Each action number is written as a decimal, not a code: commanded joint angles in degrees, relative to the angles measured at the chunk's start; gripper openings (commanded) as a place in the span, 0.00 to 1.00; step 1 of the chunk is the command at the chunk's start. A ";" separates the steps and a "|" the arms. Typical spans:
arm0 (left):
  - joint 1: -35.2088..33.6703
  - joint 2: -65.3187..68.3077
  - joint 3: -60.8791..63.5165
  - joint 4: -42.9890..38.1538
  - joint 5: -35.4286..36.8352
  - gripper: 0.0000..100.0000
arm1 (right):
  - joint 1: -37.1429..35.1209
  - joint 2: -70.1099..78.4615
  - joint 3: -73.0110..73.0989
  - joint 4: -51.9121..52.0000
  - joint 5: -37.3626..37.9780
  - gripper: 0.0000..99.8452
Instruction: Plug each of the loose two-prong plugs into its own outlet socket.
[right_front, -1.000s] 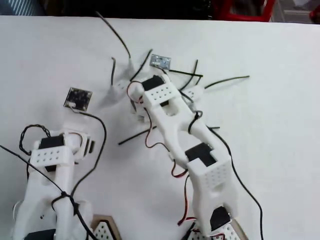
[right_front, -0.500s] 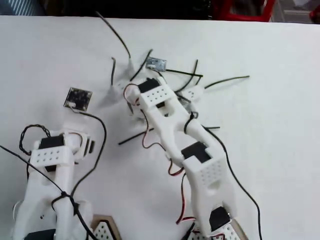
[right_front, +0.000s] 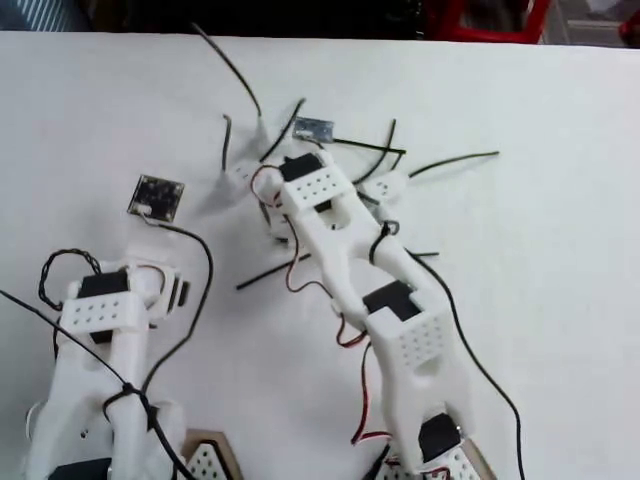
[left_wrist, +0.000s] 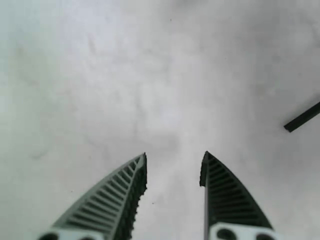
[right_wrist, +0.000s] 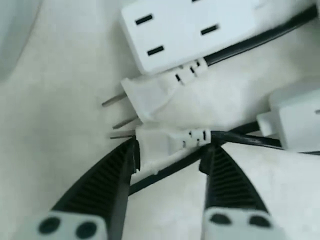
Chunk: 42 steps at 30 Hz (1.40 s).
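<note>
A white two-prong plug (right_wrist: 167, 142) lies on the table between the spread fingers of the right gripper (right_wrist: 170, 149). One fingertip (right_wrist: 129, 150) sits by the prong end and the other by the cord end, and the jaws are open and not clamped on it. Just beside it lies a second two-prong plug (right_wrist: 150, 92), its cord end against a white outlet block (right_wrist: 190, 25) with empty slots. Another white block (right_wrist: 295, 120) lies near. In the high view this cluster sits at upper centre under the right arm (right_front: 320, 190), among black cords (right_front: 450, 160). At lower left the left gripper (left_wrist: 174, 157) hangs open over the bare white table (right_front: 560, 200), with a dark square board (right_front: 157, 197) just above it.
</note>
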 joint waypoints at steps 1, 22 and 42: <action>-0.57 -1.71 0.00 -1.14 0.18 0.19 | -0.40 -4.62 -0.53 3.56 7.38 0.02; -0.57 -1.71 0.00 -1.14 0.18 0.19 | 2.68 -12.26 -0.18 8.04 -6.86 0.20; -0.57 -1.71 0.00 -1.14 0.18 0.19 | 2.51 -2.15 -2.11 -1.71 -17.14 0.26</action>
